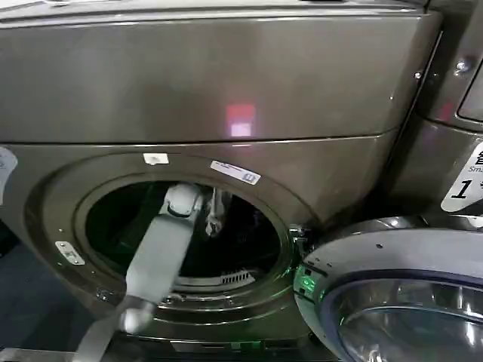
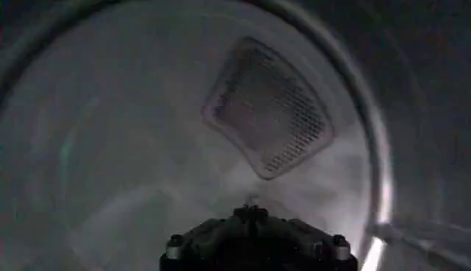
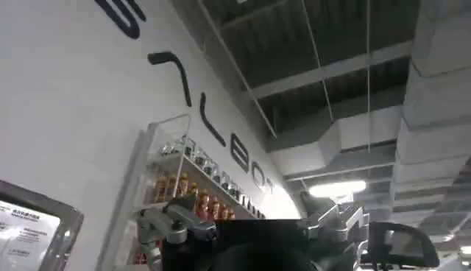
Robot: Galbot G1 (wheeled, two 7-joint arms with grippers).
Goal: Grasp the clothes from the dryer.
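Observation:
The dryer [image 1: 226, 83] is a brownish-grey front-loader with a small red light [image 1: 240, 121] and a round port. Its glass-windowed door [image 1: 377, 256] hangs open at the lower right. My left arm reaches through the port, and my left gripper [image 1: 214, 217] sits deep inside the dark drum. In the left wrist view the left gripper [image 2: 252, 212] is shut with nothing in it, pointing at the drum's rear wall and its perforated vent [image 2: 268, 110]. The clothes are hidden. My right gripper [image 3: 250, 243] is parked away from the machine, pointing up at a ceiling.
The port's rim [image 1: 68, 219] surrounds my left arm loosely. A white "1" sticker [image 1: 464, 185] shows at the far right, above the open door. In the right wrist view a wall shelf of bottles [image 3: 184, 184] hangs beside lettering.

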